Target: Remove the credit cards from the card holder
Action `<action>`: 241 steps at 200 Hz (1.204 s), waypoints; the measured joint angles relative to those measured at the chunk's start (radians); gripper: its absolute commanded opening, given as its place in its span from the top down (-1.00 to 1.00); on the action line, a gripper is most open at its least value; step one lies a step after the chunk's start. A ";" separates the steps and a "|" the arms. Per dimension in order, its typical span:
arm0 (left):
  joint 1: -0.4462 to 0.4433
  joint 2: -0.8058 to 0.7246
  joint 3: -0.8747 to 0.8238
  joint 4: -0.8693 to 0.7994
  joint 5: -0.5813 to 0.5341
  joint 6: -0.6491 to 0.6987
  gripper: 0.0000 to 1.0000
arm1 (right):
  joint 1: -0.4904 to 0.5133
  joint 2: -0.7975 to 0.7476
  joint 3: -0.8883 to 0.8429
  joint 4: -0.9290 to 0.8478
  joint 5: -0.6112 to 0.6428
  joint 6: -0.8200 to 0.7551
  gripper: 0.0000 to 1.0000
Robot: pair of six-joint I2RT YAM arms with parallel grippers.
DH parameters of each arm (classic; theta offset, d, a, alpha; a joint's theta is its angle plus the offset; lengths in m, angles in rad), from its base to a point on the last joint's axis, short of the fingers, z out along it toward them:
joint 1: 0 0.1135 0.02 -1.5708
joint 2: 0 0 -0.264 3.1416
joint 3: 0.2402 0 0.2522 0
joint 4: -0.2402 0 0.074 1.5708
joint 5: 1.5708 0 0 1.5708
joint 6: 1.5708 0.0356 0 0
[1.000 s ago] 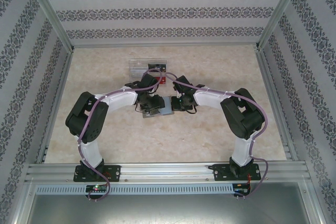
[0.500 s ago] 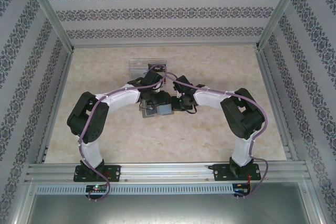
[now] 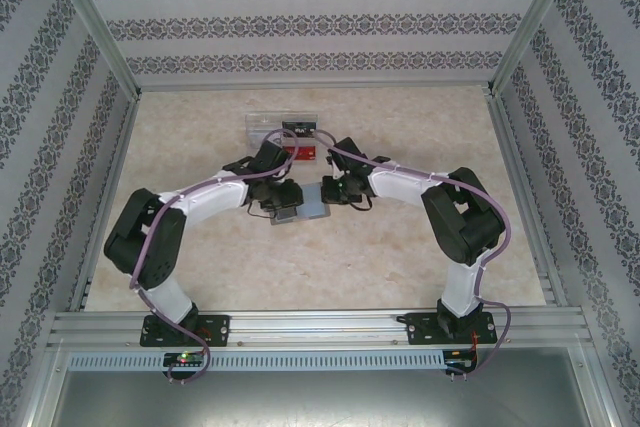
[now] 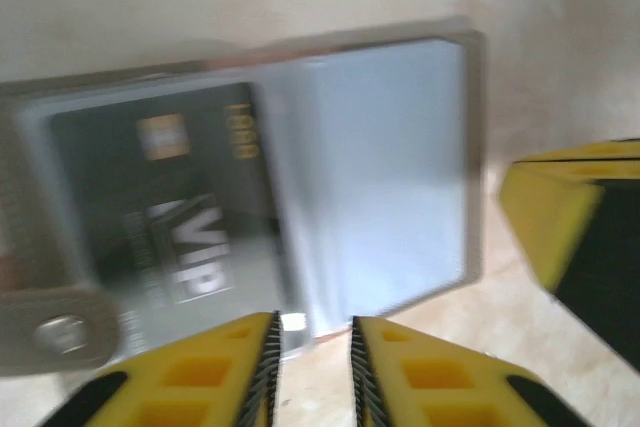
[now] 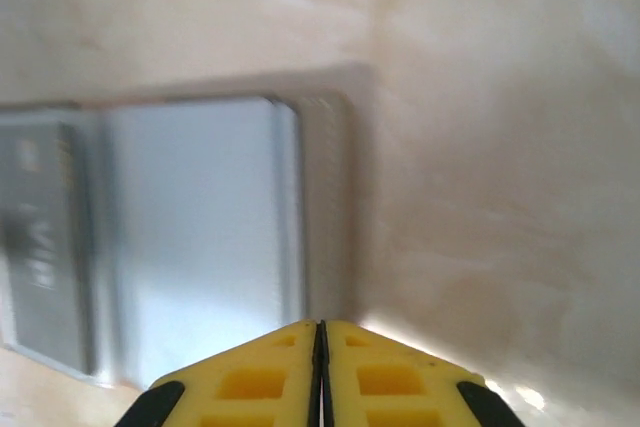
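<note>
We see the holder open flat on the table, long axis 9 to 3, a black card in its 9 o'clock pocket. The left gripper, jaws narrowly apart, has that card to its left; the right gripper, pressed closed, sits farther.

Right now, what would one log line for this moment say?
left fingers: narrow gap at card holder edge, grip unclear | right fingers: closed at holder edge | dark VIP card: in holder slot
</note>
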 measured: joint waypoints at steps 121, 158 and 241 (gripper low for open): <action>0.061 0.028 -0.089 0.005 -0.007 0.001 0.79 | 0.054 0.179 0.124 0.095 -0.192 0.163 0.76; 0.064 0.028 -0.089 0.005 0.000 0.002 0.79 | 0.056 0.182 0.124 0.096 -0.206 0.175 0.74; 0.064 0.028 -0.089 0.005 0.004 0.001 0.80 | 0.060 0.195 0.124 0.104 -0.228 0.178 0.63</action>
